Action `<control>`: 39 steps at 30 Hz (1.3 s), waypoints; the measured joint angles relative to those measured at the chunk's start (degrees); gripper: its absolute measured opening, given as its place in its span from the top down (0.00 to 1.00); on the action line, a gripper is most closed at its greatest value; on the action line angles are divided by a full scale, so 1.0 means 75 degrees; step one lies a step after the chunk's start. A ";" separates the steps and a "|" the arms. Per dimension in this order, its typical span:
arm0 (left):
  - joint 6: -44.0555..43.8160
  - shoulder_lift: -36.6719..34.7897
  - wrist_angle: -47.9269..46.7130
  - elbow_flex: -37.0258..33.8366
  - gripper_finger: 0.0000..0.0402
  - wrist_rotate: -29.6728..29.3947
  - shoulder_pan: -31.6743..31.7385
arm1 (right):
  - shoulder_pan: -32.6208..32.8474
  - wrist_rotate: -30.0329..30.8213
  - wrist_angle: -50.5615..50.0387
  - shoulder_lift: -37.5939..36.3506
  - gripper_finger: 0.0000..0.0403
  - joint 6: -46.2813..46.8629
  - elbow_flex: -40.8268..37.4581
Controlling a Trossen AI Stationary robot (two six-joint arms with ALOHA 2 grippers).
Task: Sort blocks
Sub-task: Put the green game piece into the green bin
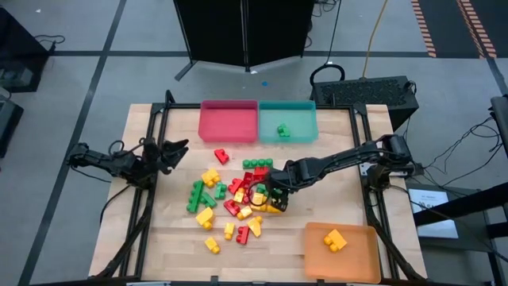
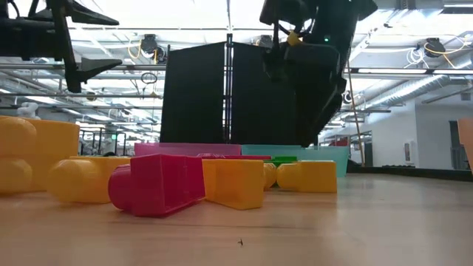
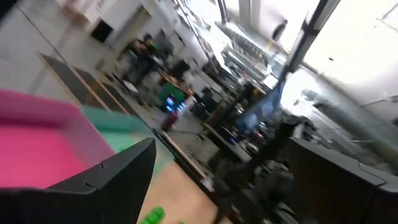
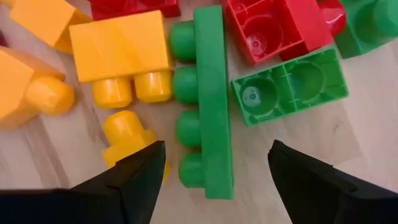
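A pile of red, green and yellow blocks (image 1: 234,199) lies on the wooden table, in the middle. My right gripper (image 1: 271,195) hangs open over the pile's right part, pointing steeply down. In the right wrist view its fingers (image 4: 142,177) stand on either side of a long green four-stud block (image 4: 208,106) that lies on its side, clear of it. Beside that block lie a yellow block (image 4: 121,46) and an upturned green one (image 4: 289,87). My left gripper (image 1: 173,153) is moving, open, at the table's left edge, above the wood.
A red tray (image 1: 228,121) and a teal tray (image 1: 305,119) holding a green block (image 1: 282,130) stand at the far edge. An orange tray (image 1: 357,258) with a yellow block (image 1: 334,239) sits at the near right. A lone red block (image 1: 221,156) lies near the red tray.
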 joint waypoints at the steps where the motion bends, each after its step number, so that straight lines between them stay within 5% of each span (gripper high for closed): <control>1: -0.0119 0.0000 -0.0154 0.0000 0.10 0.0190 0.0000 | 0.0008 0.0006 0.0078 -0.0002 0.31 0.0002 -0.0069; 9: -0.0960 0.0006 -0.2272 -0.0001 0.10 0.0884 0.0000 | -0.0101 -0.0115 0.0394 0.0018 0.31 -0.0060 -0.0454; 20: -0.0572 -0.0001 -0.2350 0.0009 0.10 0.0492 -0.0006 | -0.0224 -0.0320 0.1199 0.0937 0.32 -0.0080 -0.0458; 23: -0.0436 0.0000 -0.2358 0.0009 0.10 0.0437 -0.0006 | -0.0237 -0.0294 0.1204 0.1017 0.40 0.0087 -0.0443; 28: -0.0467 0.0000 -0.2361 0.0009 0.10 0.0440 -0.0006 | -0.0243 -0.0324 0.1172 0.1013 0.67 0.0202 -0.0436; 39: -0.0467 0.0002 -0.2235 -0.0003 0.10 0.0405 -0.0006 | -0.0233 -0.0341 0.0013 0.0023 0.67 0.0395 0.0088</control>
